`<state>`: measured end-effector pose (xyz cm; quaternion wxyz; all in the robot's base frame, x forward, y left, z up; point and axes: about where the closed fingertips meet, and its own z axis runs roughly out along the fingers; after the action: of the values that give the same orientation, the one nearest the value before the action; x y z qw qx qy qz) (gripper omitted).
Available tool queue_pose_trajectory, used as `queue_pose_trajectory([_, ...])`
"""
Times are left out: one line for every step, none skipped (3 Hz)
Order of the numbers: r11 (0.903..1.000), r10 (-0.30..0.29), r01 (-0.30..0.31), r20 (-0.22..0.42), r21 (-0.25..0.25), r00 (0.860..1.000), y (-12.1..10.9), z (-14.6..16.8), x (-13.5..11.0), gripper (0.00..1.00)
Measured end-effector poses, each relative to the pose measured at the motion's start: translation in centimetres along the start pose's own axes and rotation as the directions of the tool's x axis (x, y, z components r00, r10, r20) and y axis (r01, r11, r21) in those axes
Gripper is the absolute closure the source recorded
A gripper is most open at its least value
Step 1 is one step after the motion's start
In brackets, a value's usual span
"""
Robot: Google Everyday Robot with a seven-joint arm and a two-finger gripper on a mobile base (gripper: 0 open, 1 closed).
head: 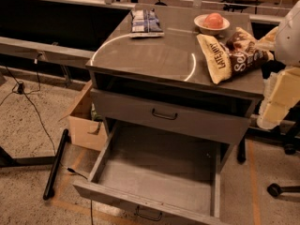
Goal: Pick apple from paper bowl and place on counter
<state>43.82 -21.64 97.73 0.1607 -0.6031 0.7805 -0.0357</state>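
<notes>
Nearest to us, at the bottom of the frame, the lowest grey metal drawer of the cabinet stands pulled out, and nothing shows on its floor. Above it a shut drawer with a dark handle sits under the glossy grey-brown surface, which carries a faint ring of reflected light.

At the upper right of that surface we see the small round reddish-orange apple resting inside the shallow off-white paper bowl. It fills most of the bowl and rises above the rim. Just below the bowl, toward the right edge, lies a crumpled yellow-and-brown snack bag, close to or touching the bowl. A flat blue-and-white packet lies well apart in the upper middle.

The cream-coloured gripper hangs at the right edge of the frame, off the side of the cabinet. We cannot tell whether it is wide or narrow, and it holds nothing that we can see.

The apple lies up and to the left of the gripper, with the snack bag between them. Being round, the apple offers no long axis. We judge that the reach has not begun, and that coming down from above would clear the bag and the rim.
</notes>
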Motion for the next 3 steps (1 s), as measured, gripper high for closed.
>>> queue_pose_trajectory([1.0000,0.000,0.000,0.000,0.000,1.000,0.0,0.0,0.0,0.00])
queue_pose_trajectory([0.9999,0.005,-0.005,0.017,0.015,1.000,-0.2,-0.2,-0.1,0.00])
queue_pose_trajectory([0.9948,0.074,-0.081,0.117,0.061,0.990,-3.9,0.4,-0.3,0.00])
